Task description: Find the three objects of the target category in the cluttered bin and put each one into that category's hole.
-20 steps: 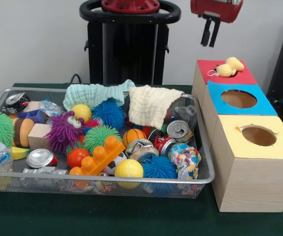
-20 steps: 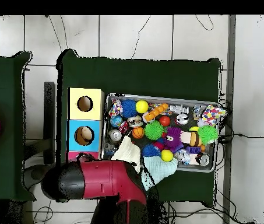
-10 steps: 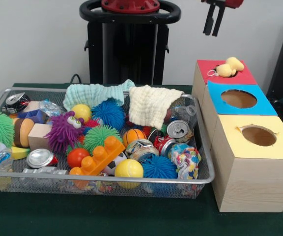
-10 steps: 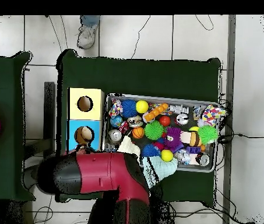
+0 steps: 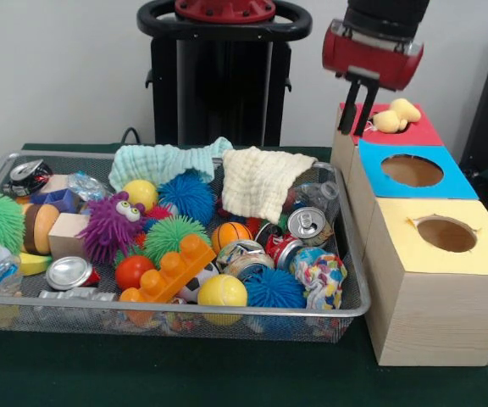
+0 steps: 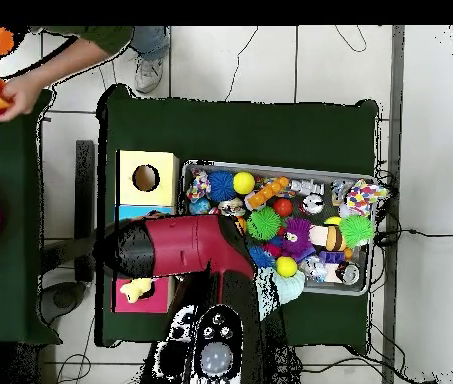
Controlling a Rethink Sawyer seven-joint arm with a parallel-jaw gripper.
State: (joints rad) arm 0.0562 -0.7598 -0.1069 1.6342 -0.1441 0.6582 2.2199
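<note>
Yellow plush toy (image 5: 394, 116) lies on the red-topped box (image 5: 426, 134) at the upper right of the front view. It rests across that box's hole rather than down inside it. In the overhead view the same toy (image 6: 137, 290) shows at the lower left, just beside the red arm.

The gripper (image 5: 356, 106) hangs just left of the toy, above the box's left edge and not touching it. Nothing appears to be carried, but whether the jaws are parted or pressed together cannot be told from here.

The toy looks light, soft and squashy, so it should give under a gentle press. A pinch across its rounded body, or a push from above, would likely seat it in the hole. It may spring back or roll off the edge.

The wire bin (image 5: 168, 307) fills the left and centre of the front view, crowded with spiky balls, dented cans and blocks. If soft things are the target, a cream cloth (image 5: 257, 181) and a teal cloth (image 5: 163, 161) drape over its upper rim. Both would be limp and light, best pinched at a raised fold, and they may drag neighbours along.
</note>
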